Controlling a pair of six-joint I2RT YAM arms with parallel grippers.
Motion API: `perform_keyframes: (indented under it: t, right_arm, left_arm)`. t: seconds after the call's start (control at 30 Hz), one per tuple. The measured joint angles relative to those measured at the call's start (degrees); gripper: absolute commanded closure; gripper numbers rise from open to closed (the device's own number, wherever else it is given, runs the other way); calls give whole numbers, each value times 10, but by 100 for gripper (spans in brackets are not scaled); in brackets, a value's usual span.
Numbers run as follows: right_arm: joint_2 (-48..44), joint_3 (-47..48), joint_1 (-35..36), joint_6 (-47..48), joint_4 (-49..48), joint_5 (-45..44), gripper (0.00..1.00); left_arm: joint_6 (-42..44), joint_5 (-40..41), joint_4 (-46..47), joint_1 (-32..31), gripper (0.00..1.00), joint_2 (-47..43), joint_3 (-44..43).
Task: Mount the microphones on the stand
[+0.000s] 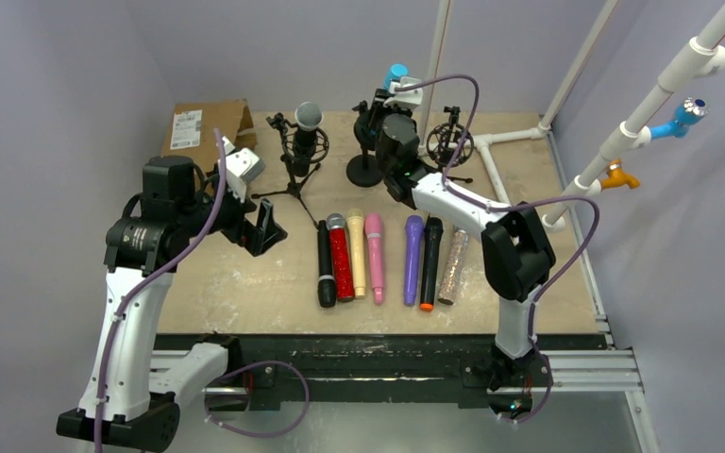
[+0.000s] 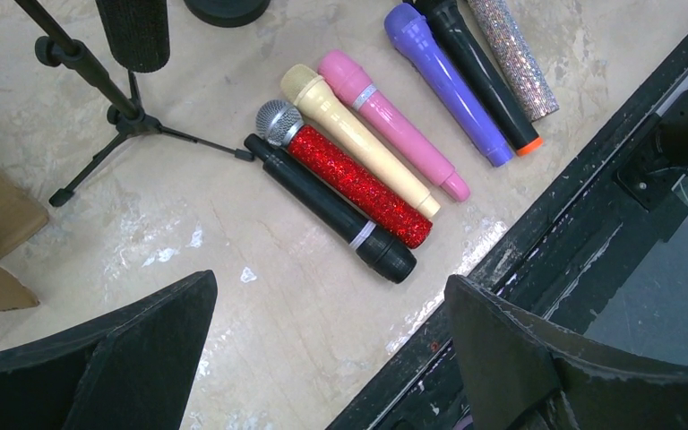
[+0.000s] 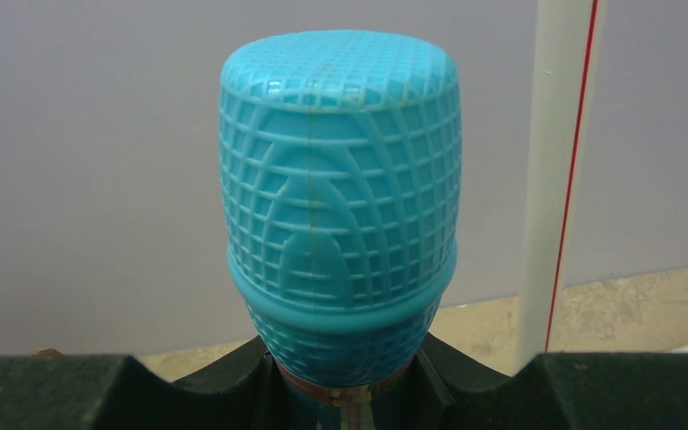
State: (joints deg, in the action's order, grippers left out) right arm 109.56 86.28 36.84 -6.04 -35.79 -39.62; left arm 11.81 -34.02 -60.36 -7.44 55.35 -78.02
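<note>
My right gripper (image 1: 392,102) is shut on a blue microphone (image 1: 396,74) below its mesh head (image 3: 340,179) and holds it upright over the round-based stand (image 1: 364,172) at the back. Whether it sits in the clip is hidden. My left gripper (image 1: 266,229) is open and empty, above the table left of a row of microphones: black (image 2: 331,208), glittery red (image 2: 358,186), cream (image 2: 358,139), pink (image 2: 394,125), purple (image 2: 448,85), black with an orange end (image 2: 484,76), glittery silver (image 2: 512,58). A black microphone with a silver head (image 1: 308,118) stands in the tripod stand (image 1: 295,179).
A brown cardboard box (image 1: 206,123) lies at the back left. A third stand with a ring mount (image 1: 448,142) is at the back right. White pipes (image 1: 514,137) run along the right side. The black front rail (image 2: 537,224) edges the table.
</note>
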Motion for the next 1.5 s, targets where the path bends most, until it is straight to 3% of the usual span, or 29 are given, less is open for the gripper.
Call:
perform_keyframes:
  t: [0.4, 0.47, 0.57, 0.73, 0.97, 1.5]
  right_arm:
    - [57, 77, 14, -32, 15, -26, 99]
    - [57, 78, 14, -33, 19, -28, 87]
    - [57, 77, 14, -33, 21, -27, 61]
    - [36, 49, 15, -34, 28, -15, 40]
    - [15, 16, 21, -34, 70, 4, 26]
    - [-127, 8, 22, -23, 214, 32, 8]
  left_arm:
    - [9, -1, 3, 7, 0, -3, 13]
    - [12, -1, 3, 9, 0, -5, 17]
    - [13, -1, 3, 11, 0, -7, 19]
    - [13, -2, 3, 12, 0, -7, 19]
    - [12, -3, 3, 14, 0, -7, 19]
    - [12, -5, 3, 18, 0, -17, 19]
